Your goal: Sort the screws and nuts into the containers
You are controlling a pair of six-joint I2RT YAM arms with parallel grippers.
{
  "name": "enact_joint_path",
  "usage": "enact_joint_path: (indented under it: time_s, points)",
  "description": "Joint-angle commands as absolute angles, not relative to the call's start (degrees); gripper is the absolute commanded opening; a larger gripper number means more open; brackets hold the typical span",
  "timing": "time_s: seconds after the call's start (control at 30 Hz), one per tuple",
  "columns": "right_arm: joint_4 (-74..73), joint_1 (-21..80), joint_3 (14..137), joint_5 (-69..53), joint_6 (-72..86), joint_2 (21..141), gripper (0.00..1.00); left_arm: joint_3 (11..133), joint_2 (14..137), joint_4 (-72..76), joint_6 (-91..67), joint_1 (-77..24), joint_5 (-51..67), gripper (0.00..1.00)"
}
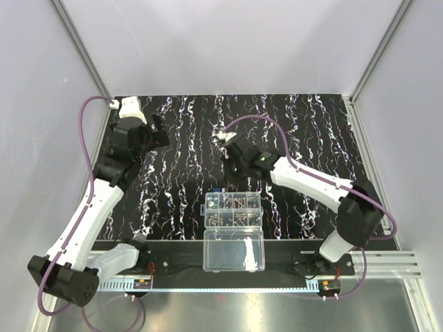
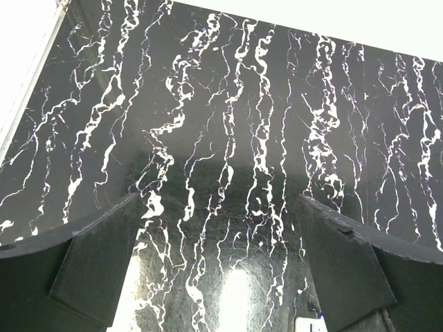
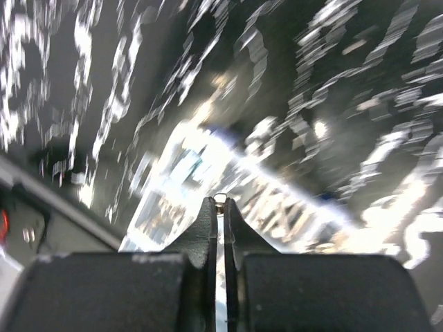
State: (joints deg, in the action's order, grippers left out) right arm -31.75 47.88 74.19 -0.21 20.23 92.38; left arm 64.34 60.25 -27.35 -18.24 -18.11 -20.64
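- Parts (image 1: 235, 211) tiny, light, hard, slippery; to be pinched at the very fingertips; mostly in box (image 1: 206, 211) compartments.
- Right gripper (image 3: 219, 209) closed on tiny round piece (image 3: 219, 199); nut or screw, cannot tell.
- Left gripper (image 2: 221, 270) wide open, empty.
- Mat (image 1: 180, 138) flat, streaked; white walls (image 1: 208, 41) close around.

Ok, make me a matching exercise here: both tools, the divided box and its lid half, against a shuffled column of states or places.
1 left tool
2 right tool
3 divided box
4 lid half

A on the box's near side
B open over bare mat
C holds small metal parts
D shut on a tiny silvery piece

Pairs: 1-B, 2-D, 3-C, 4-A
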Motion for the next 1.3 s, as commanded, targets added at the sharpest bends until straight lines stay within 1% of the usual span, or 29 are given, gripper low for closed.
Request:
enact_joint_path:
  time_s: [0.0, 0.13, 0.3, 0.43, 0.63, 0.67, 0.7, 0.77, 0.8, 0.9, 0.93, 1.0, 1.03, 1.1, 1.13, 1.2, 1.23, 1.27]
  points:
    - [-31.37, 52.2, 70.67, -2.38, 21.27, 95.01, 0.0, 65.39, 59.15, -25.23, -18.37, -18.28, -19.42, 0.99]
    - [-30.5, 56.07, 68.39, -3.08, 21.7, 95.18, 0.0, 65.3, 58.89, -25.14, -18.72, -18.46, -19.25, 0.99]
    - [-31.99, 56.42, 67.15, -1.85, 22.94, 95.45, 0.0, 65.21, 58.62, -25.05, -18.63, -18.37, -19.34, 0.99]
    - [-30.42, 56.69, 65.05, -3.68, 24.08, 94.57, 0.0, 65.3, 58.71, -25.05, -18.81, -18.37, -19.07, 0.99]
    - [-28.39, 57.83, 63.8, -5.27, 24.79, 96.59, 0.0, 65.04, 59.15, -24.87, -18.9, -18.46, -18.98, 0.99]
    - [-28.65, 58.01, 64.07, -4.93, 24.7, 97.29, 0.02, 65.04, 59.24, -24.87, -18.9, -18.46, -18.98, 0.99]
    - [-29.44, 58.09, 64.42, -4.23, 24.78, 97.29, 0.08, 65.13, 59.24, -24.87, -18.9, -18.46, -18.98, 0.99]
    - [-30.14, 58.1, 65.56, -3.87, 23.91, 96.86, 0.16, 65.13, 59.06, -24.87, -18.72, -18.37, -19.07, 0.99]
    - [-30.58, 58.01, 66.18, -3.87, 23.91, 96.59, 0.25, 65.13, 59.15, -24.96, -18.72, -18.37, -19.25, 0.99]
    - [-29.27, 58.1, 65.14, -4.31, 23.12, 94.31, 0.36, 65.13, 59.06, -24.96, -18.81, -18.46, -19.25, 0.99]
    - [-28.92, 58.01, 64.78, -3.78, 23.29, 93.26, 0.43, 65.13, 59.15, -24.96, -18.81, -18.37, -19.16, 0.99]
    - [-29.88, 58.01, 65.56, -2.73, 23.55, 92.9, 0.46, 65.13, 59.15, -24.96, -18.72, -18.37, -19.16, 0.99]
    - [-30.58, 57.92, 66.26, -1.59, 23.55, 92.73, 0.52, 65.13, 59.15, -24.96, -18.72, -18.37, -19.16, 0.99]
    - [-32.69, 57.83, 68.71, -0.36, 23.29, 92.64, 0.54, 65.13, 59.24, -24.96, -18.81, -18.37, -19.07, 0.99]
    - [-33.3, 56.79, 69.69, 4.17, 23.81, 92.72, 0.55, 65.13, 59.33, -24.96, -18.81, -18.46, -19.07, 0.99]
    - [-36.36, 54.24, 73.1, 6.41, 24.69, 93.25, 0.56, 65.04, 59.41, -24.87, -18.81, -18.37, -19.07, 0.99]
    - [-37.69, 49.79, 74.34, 6.94, 26.09, 94.47, 0.55, 65.04, 59.5, -24.87, -18.72, -18.46, -19.25, 0.99]
    - [-39.53, 47.48, 75.49, 6.6, 26.28, 95.18, 0.53, 65.04, 59.68, -24.87, -18.72, -18.37, -19.34, 0.99]
